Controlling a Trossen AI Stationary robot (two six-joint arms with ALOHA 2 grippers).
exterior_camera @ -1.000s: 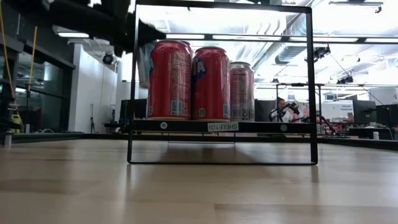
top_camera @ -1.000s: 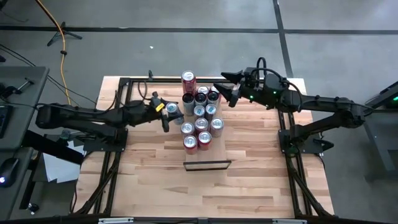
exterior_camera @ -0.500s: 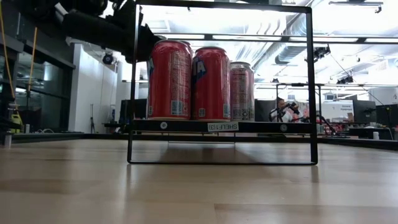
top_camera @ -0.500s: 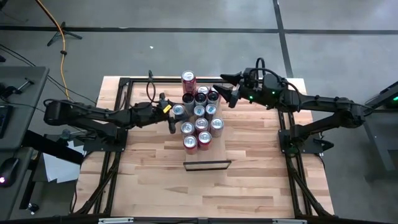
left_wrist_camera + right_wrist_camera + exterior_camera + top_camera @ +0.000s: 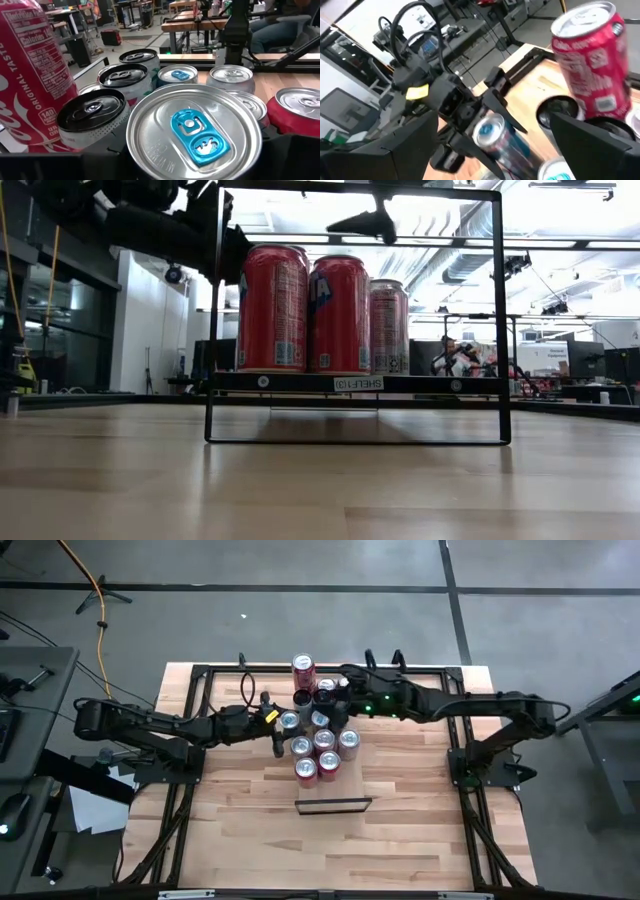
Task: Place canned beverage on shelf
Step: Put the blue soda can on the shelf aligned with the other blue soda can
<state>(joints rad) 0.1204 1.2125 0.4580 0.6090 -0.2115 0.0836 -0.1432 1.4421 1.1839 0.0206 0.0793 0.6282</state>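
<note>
Butcher-block tabletop (image 5: 400, 830), striped wood, bearing a black frame and a cluster of drink cans at its far middle.

Item: shelf (image 5: 333, 804), narrow and black-railed, standing under the can cluster as seen from above. The low view shows two red cans and one silver can on its board (image 5: 355, 383).

Item: silver can with blue tab (image 5: 288, 720), at the left edge of the cluster. The left tool (image 5: 280, 722) is closed around it, fingers part-way apart with the can between them; the left wrist view shows the can's lid (image 5: 194, 132) large between the dark fingers. The right wrist view shows the same can (image 5: 492, 131) pinched in the left arm's fingers.

Item: red can (image 5: 303, 666), upright, at the far end of the cluster, apart from both tools.

Item: remaining cans (image 5: 323, 740), silver, black and red lids, packed touching in rows on the shelf, in front of the red can.

Item: right tool (image 5: 340, 692), reaching in from the right over the far part of the cluster, fingers spread wide, holding nothing.

Background: a person (image 5: 455, 358) seated in the room beyond the tabletop.
</note>
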